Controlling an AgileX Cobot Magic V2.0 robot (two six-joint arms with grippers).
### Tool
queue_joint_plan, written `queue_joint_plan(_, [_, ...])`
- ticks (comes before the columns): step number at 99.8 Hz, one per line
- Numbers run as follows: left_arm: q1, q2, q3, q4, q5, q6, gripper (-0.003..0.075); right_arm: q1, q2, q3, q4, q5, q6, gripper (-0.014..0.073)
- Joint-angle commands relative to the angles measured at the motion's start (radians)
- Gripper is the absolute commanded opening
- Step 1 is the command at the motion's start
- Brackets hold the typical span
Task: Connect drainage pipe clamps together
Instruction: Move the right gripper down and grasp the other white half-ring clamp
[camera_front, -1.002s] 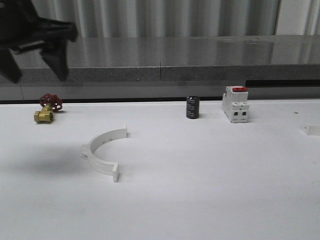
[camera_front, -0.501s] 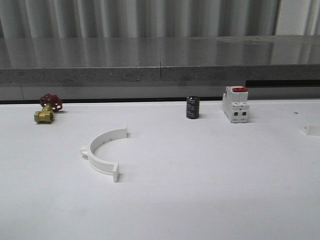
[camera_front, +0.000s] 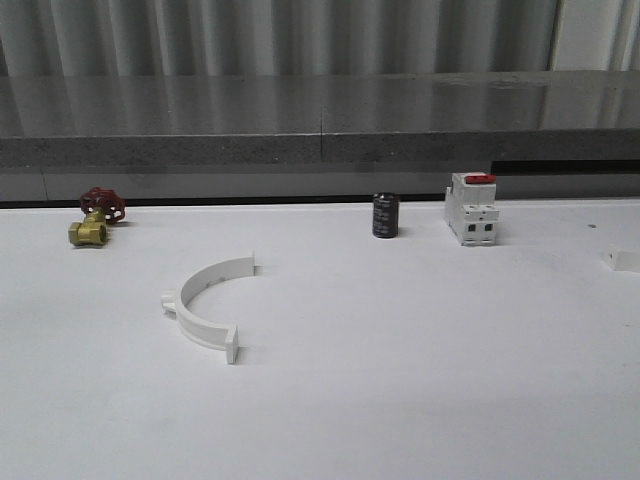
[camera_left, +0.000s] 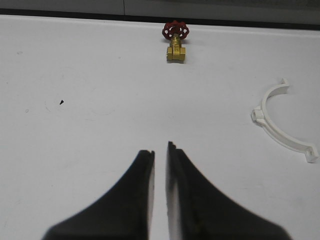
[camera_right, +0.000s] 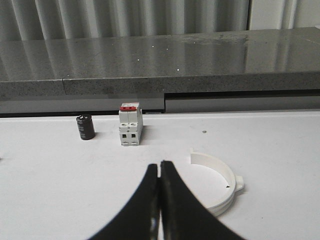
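1. Starting out: you hold nothing; left tool (camera_left: 160, 150) and right tool (camera_right: 159, 167) are clenched.
2. Left clamp half (camera_front: 205, 303) lies centre-left on the bench (camera_front: 400, 380); right clamp half (camera_right: 217, 182) lower right.
3. Next, grasp each.

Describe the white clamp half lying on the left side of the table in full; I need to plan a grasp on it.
The clamp half is a white half-ring band, seemingly plastic, lying flat on the white table. Its opening faces the robot's right. Small flat tabs stick out at both ends and at mid-arc. It sits nearer the robot than the brass valve and apart from it. Nothing touches it but the table; the left wrist view shows it well off from the fingers.
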Motion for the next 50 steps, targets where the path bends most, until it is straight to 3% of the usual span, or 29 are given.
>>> queue_joint_plan(1, [0.005, -0.006, -0.024, 0.010, -0.065, 0.001, -0.0020, 0.002, -0.018, -0.020, -0.001, -0.078, -0.003, -0.0067])
queue_joint_plan(34, [0.005, -0.004, -0.024, 0.005, -0.055, 0.001, -0.0020, 0.002, -0.018, -0.027, -0.001, -0.082, -0.003, -0.0067])
queue_joint_plan(50, [0.005, -0.004, -0.024, 0.005, -0.055, 0.001, -0.0020, 0.002, -0.005, -0.105, -0.001, 0.004, -0.003, -0.0067])
